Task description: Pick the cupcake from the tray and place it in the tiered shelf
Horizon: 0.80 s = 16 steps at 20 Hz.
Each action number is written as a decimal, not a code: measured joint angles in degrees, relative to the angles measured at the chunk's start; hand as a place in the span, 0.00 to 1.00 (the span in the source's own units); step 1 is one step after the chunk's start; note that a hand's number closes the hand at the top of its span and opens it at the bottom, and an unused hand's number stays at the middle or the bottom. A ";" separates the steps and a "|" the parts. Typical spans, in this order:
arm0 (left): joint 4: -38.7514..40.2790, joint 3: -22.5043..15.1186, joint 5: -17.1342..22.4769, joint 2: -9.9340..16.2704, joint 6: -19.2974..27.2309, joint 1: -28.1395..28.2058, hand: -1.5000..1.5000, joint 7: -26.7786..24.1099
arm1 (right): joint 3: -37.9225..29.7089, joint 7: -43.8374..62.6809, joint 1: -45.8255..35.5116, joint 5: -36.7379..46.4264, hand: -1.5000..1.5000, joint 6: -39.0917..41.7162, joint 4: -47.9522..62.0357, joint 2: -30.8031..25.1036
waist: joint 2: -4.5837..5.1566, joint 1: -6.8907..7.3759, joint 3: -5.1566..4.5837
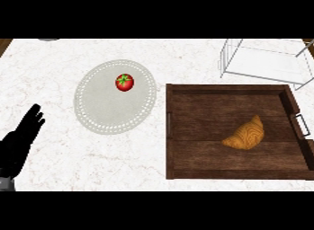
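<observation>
On my head view, what lies in the tray [186, 130] is a brown, wood-grained, crescent-shaped item [246, 134], more like a croissant than a cupcake; I see nothing there that I could call a cupcake, so I report this item as the tray's only content. It rests on the tray's floor in the right half, a little below the middle, well clear of the right wall as far as I can tell. The tray is dark wood with raised walls and a metal handle [303, 125] on its right side; it sits on the white marbled counter [86, 161] in the right part of the view. Just beyond the tray's far right corner stands the tiered shelf [269, 63], a white wire frame with a pale level inside, cut off by the view's upper and right edges. To the tray's left lies a round pale doily mat [109, 108], its rim just beside the tray's left wall, and on its upper part sits a red tomato [124, 82] with a green stem. At the far left lower edge my left hand [18, 139] shows, black, fingers straight and pointing up, holding nothing, well apart from the tray. My right hand does not show.
</observation>
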 measured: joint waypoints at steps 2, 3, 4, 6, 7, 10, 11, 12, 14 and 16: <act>0.90 0.42 0.02 0.11 -0.31 -0.71 0.50 -0.41 | 1.98 -1.17 -1.37 2.20 1.00 -1.90 3.01 -0.32 | 0.05 0.06 -0.01; 0.65 0.52 0.00 0.15 -0.25 -1.05 0.50 -0.02 | 2.59 -2.00 -1.87 3.32 1.00 -2.90 4.77 -0.68 | 0.06 0.09 -0.02; 0.94 0.70 -0.03 0.13 -0.27 -1.15 0.50 -0.15 | 3.02 -3.45 -1.83 4.45 1.00 -4.02 6.34 -1.19 | 0.08 0.08 -0.02; 0.99 0.81 -0.21 0.26 -0.38 -1.35 0.50 0.07 | 4.00 -6.53 -2.83 6.67 1.00 -6.19 10.91 -2.29 | 0.14 0.23 0.00; 1.17 0.95 -0.07 0.24 -0.68 -1.26 0.50 -0.33 | 4.50 -8.15 -3.12 7.98 1.00 -7.55 13.19 -2.80 | 0.18 0.32 -0.01; 1.70 0.79 -0.67 -0.31 -0.34 -1.72 0.50 -0.45 | 6.71 -11.09 -4.43 10.96 1.00 -10.70 18.20 -2.61 | 0.17 0.27 0.00; 0.83 0.85 -0.61 -0.32 -0.27 -1.61 0.50 0.18 | 6.93 -12.17 -4.73 11.63 1.00 -11.79 19.93 -2.62 | 0.16 0.30 0.00; 1.45 1.06 -0.60 -0.19 -0.47 -2.00 0.50 -0.03 | 7.37 -13.38 -5.56 12.49 1.00 -12.96 22.31 -2.61 | 0.19 0.34 0.01; 1.75 1.24 -0.58 -0.41 -0.65 -1.74 0.50 -0.54 | 7.13 -16.43 -5.88 13.42 1.00 -15.24 26.62 -2.99 | 0.22 0.38 0.00; 1.26 0.84 -1.03 -0.74 -0.39 -1.87 0.50 0.15 | 7.36 -18.13 -7.23 14.41 1.00 -17.36 30.78 -2.52 | 0.23 0.45 0.01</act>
